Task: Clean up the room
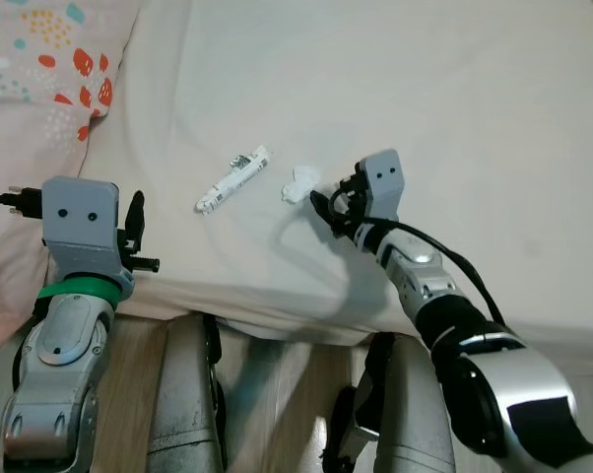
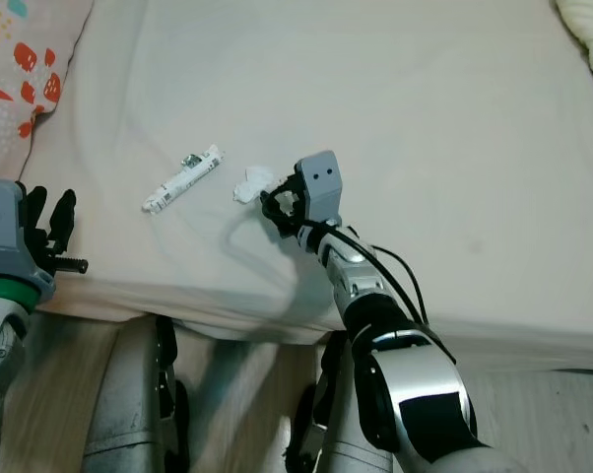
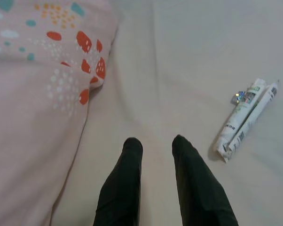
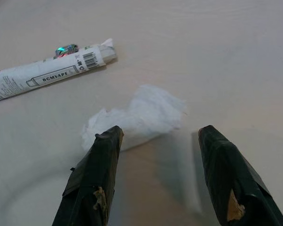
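Here the robot stands at the edge of a bed [image 1: 454,89] covered with a pale cream sheet, its two silver arms reaching over the near side. The right tool [image 4: 158,134] sits low on the sheet with its two black fingers [image 4: 97,176] spread wide apart, holding nothing. A crumpled white tissue [image 4: 141,115] lies on the sheet just ahead of them, partly within the span of the fingers; one finger's tip is close against the wad's edge, though whether it touches cannot be told. In the head views the same wad [image 1: 300,183] lies right in front of the right tool [image 1: 323,202], near the middle of the bed's near portion.

Just beside the tissue, on the robot's left of it, lies a white rolled paper wrapper [image 1: 233,180] with small printed text, a barcode and a bit of shiny foil at one end. It rests flat and slanted on the sheet, apart from the tissue and touched by neither arm.

The left tool [image 3: 158,143] hovers at the bed's left edge with its fingers [image 3: 125,183] slightly parted and nothing between them. Ahead of it the sheet is bare, and the wrapper [image 3: 242,122] lies well off to one side. A pink pillow [image 1: 40,69] printed with red, orange and teal shapes lies at the far left of the bed, beyond the left arm.

Below the mattress edge the robot's grey legs [image 1: 183,404] stand on a light wooden floor [image 1: 287,394]
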